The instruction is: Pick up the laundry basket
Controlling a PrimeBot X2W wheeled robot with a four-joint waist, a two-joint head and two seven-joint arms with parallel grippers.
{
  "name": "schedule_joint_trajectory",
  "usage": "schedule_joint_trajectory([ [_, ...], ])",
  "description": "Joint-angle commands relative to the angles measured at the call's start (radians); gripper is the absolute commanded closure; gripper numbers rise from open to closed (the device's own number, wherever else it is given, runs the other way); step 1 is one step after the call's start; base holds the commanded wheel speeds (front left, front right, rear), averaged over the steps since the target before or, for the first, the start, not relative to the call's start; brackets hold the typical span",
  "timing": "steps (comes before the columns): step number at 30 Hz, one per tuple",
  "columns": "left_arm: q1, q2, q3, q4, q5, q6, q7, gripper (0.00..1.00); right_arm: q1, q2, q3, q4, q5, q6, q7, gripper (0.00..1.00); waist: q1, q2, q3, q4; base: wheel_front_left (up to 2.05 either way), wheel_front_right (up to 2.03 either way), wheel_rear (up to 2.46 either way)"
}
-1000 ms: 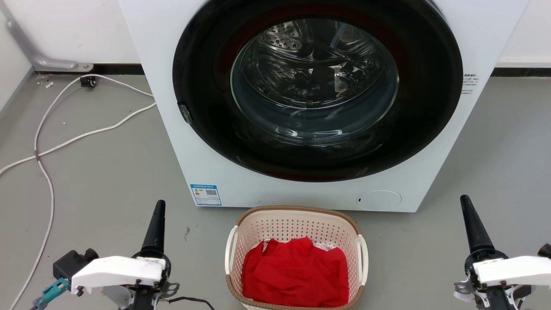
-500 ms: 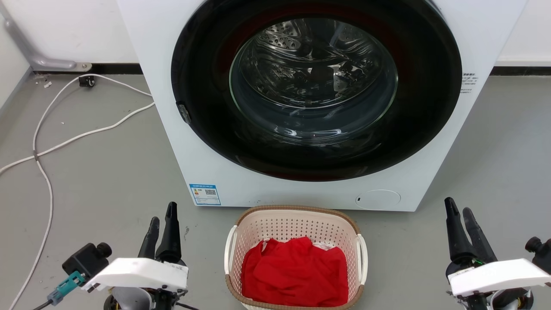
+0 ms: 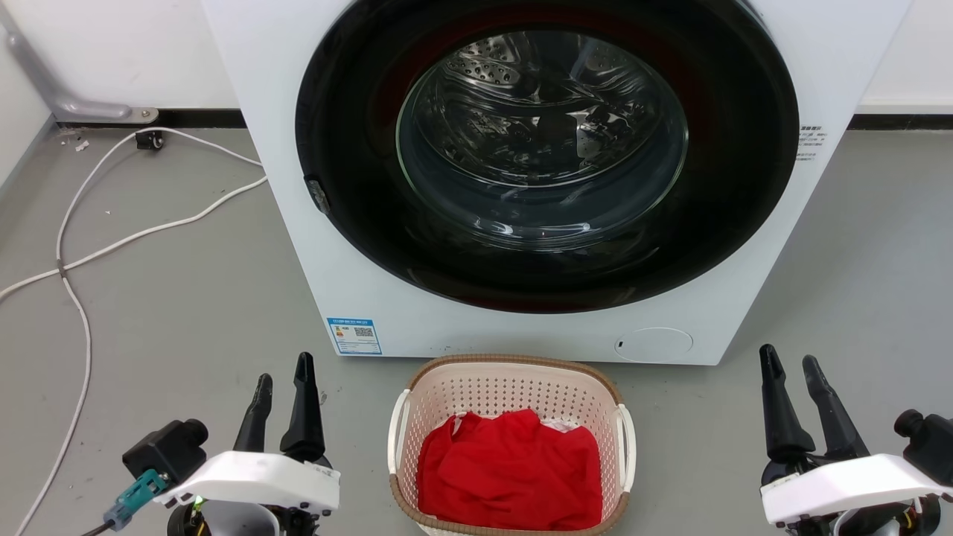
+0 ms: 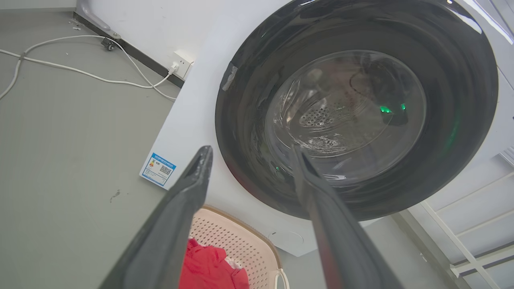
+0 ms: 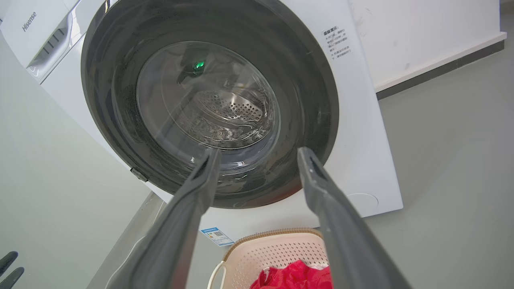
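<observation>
Laundry basket (image 3: 514, 387) near rim cut off at btm edge; red cloth (image 3: 510, 473) hides its floor.

Pale pink-cream rounded plastic laundry basket (image 3: 514, 391), hole-dotted walls, brown woven-look rim, white handles. Bright red crumpled cloth (image 3: 510, 473). Big white boxy washing machine (image 3: 327, 260), black round door ring (image 3: 346, 149), small blue label (image 3: 355, 336). Grey floor (image 3: 171, 313), thin white cable (image 3: 134, 238).

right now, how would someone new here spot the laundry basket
Find the big white washing machine. On the grey floor just before it sits the laundry basket. It is pale and perforated, with a brown rim, holding red cloth.
</observation>
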Motion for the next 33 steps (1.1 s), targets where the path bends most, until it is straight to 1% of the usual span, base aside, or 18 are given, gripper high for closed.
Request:
schedule_joint_trajectory([
  [1,0.003,0.003,-0.004,-0.013,0.03,0.004,-0.011,0.0,0.001,-0.001,0.003,-0.018,-0.034,0.0,-0.009,0.0,0.0001,0.0,0.0,0.0,0.0,0.0,0.0],
  [20,0.017,0.003,-0.035,-0.029,0.237,0.037,-0.062,0.0,0.031,0.0,0.016,-0.045,-0.268,0.0,-0.058,0.0,0.0001,0.0,0.003,-0.001,0.0,0.0,0.0],
  [33,0.03,0.004,-0.05,-0.04,0.357,0.053,-0.091,0.0,0.047,0.001,0.025,-0.064,-0.409,0.0,-0.089,0.0,0.0001,0.0,0.004,-0.003,0.0,0.0,0.0],
])
